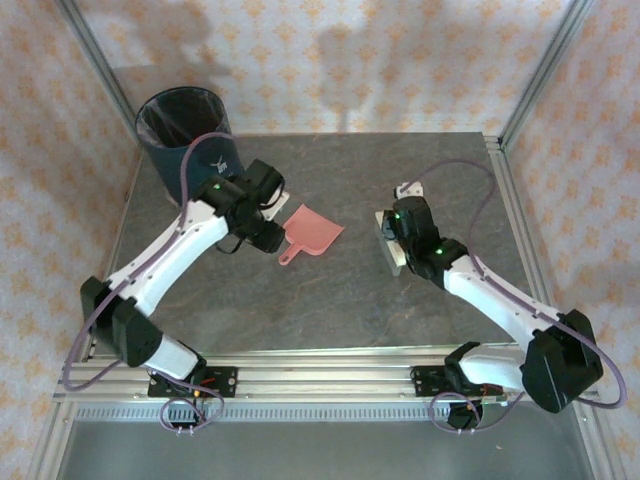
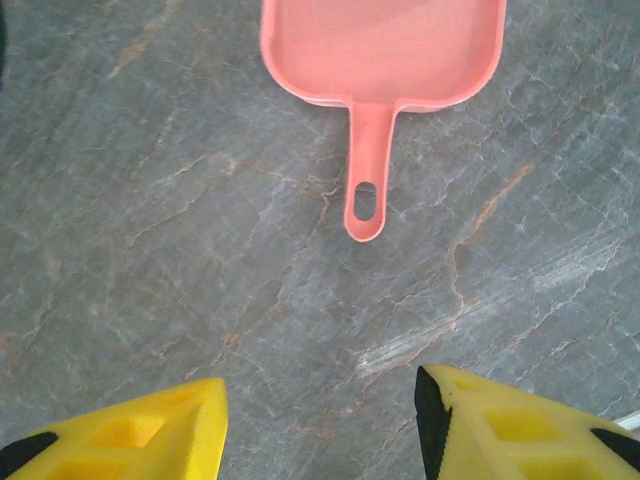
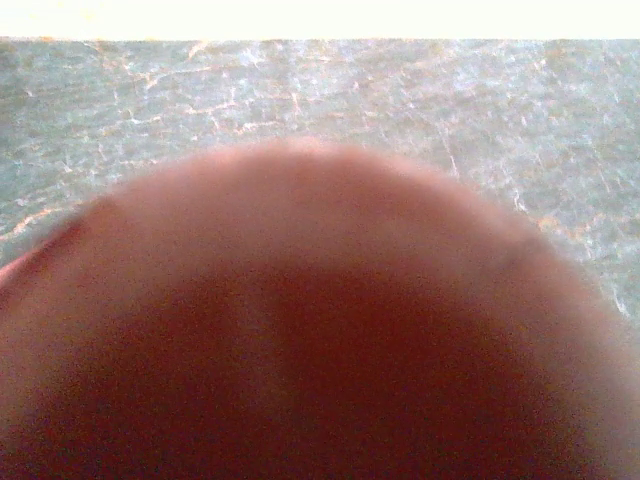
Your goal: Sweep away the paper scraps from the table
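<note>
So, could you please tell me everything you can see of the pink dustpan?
The pink dustpan looks like moulded plastic: a shallow tray with raised rounded walls and a short handle with a hanging hole at its end. It lies flat, open side up, empty, on the table, handle towards the open left gripper, which is clear of it.

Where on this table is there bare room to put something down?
The near middle of the table, between both arms, is bare; so is the far strip from the bin to the right corner. Crowded: around the dustpan, where the left hand hovers.
</note>
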`<action>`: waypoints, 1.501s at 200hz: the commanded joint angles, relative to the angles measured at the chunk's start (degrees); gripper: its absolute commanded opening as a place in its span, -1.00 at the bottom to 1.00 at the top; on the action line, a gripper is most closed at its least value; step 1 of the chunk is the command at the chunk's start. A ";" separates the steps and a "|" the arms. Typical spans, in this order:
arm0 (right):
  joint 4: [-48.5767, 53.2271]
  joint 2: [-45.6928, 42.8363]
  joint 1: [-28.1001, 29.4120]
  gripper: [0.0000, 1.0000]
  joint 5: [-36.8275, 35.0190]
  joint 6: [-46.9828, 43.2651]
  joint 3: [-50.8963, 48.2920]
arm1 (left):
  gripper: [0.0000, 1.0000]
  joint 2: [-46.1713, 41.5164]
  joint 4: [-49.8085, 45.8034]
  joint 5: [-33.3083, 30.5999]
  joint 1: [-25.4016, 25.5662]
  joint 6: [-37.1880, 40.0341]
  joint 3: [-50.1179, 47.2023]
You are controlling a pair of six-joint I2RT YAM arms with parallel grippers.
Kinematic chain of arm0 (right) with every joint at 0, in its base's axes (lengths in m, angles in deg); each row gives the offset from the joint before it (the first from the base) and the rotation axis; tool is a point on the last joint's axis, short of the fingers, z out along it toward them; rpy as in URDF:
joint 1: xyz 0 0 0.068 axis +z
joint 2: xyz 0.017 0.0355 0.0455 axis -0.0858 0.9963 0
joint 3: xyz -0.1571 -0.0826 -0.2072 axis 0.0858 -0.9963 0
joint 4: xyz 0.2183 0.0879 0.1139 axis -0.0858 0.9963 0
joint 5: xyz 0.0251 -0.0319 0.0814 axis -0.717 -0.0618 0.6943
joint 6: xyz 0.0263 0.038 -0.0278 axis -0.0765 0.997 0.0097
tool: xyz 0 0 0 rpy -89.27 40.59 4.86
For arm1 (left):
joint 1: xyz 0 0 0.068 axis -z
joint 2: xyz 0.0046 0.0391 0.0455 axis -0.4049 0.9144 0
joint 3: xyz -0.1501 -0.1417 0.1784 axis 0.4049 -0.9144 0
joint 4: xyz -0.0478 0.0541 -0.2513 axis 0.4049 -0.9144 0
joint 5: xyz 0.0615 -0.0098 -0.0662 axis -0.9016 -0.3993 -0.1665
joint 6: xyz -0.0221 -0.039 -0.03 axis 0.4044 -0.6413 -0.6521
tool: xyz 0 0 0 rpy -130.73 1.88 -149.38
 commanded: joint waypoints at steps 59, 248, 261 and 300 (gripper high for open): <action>-7.24 9.21 -1.96 -1.00 -0.81 -6.68 9.78 | 0.05 -15.55 7.76 -3.23 -0.48 -9.70 -9.38; -29.51 29.05 -2.51 -1.00 2.72 -20.31 17.92 | 0.08 -22.30 12.22 -1.62 -0.42 -14.98 -15.56; -29.57 30.32 -2.19 -1.00 3.16 -21.29 18.66 | 0.08 -22.20 12.27 -1.63 -0.48 -14.96 -15.77; -31.68 32.82 -0.91 -1.00 5.45 -23.53 19.01 | 0.08 -21.61 11.89 -1.07 -0.45 -15.22 -15.97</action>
